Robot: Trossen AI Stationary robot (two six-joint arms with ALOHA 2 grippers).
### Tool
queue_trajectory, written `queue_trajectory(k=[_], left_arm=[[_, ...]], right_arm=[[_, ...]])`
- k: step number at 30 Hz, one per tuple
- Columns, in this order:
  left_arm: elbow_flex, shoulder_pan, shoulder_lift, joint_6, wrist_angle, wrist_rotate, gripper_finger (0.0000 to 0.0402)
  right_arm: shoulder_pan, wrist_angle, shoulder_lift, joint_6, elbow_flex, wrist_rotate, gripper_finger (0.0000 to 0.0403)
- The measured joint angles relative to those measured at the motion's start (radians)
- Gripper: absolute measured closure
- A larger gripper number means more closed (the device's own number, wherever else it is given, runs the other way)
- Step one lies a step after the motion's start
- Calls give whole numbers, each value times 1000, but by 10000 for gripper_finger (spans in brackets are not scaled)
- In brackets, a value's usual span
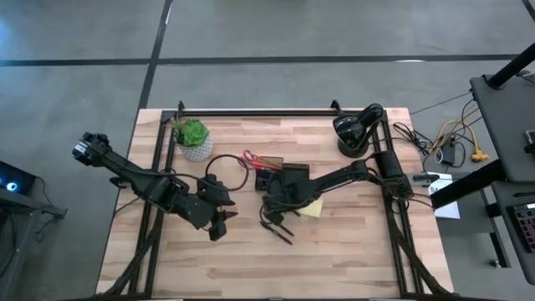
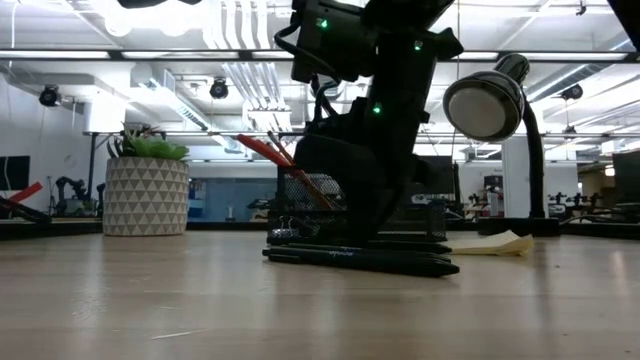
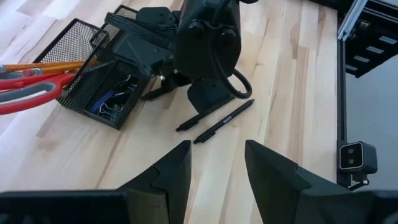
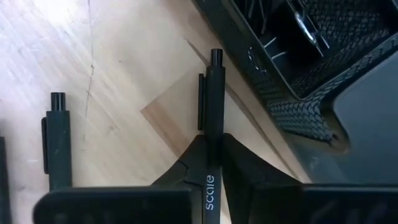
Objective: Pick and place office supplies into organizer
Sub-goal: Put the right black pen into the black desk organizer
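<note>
right gripper (image 4: 211, 180) is down at the table, jaws clamped on a black pen (image 4: 210, 106) just beside the mesh organizer (image 3: 93, 74). left gripper (image 3: 217, 171) waits nearby to the left, jaws apart, holding nothing.

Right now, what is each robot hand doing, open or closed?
Left hand: open, holding nothing, above the table.
Right hand: closed on a black pen beside the mesh organizer.

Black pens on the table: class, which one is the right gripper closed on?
The pen with white lettering on its barrel, pinched between the right gripper fingers beside the mesh organizer. The other two pens lie free on the wood.
</note>
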Motion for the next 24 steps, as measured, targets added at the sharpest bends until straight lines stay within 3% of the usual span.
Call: queue_trajectory(k=[6, 14, 18, 24], left_arm=[[0, 0, 0, 0, 0, 0, 268], [-1, 0, 0, -1, -37, -1, 268], [-1, -2, 0, -1, -48, -1, 268], [-3, -2, 0, -2, -49, -1, 268]], right_arm=[[16, 12, -1, -17, 15, 2, 387], [53, 176, -67, -16, 31, 5, 389], [76, 225, -126, -18, 31, 103, 389], [101, 242, -246, -63, 31, 369, 390]])
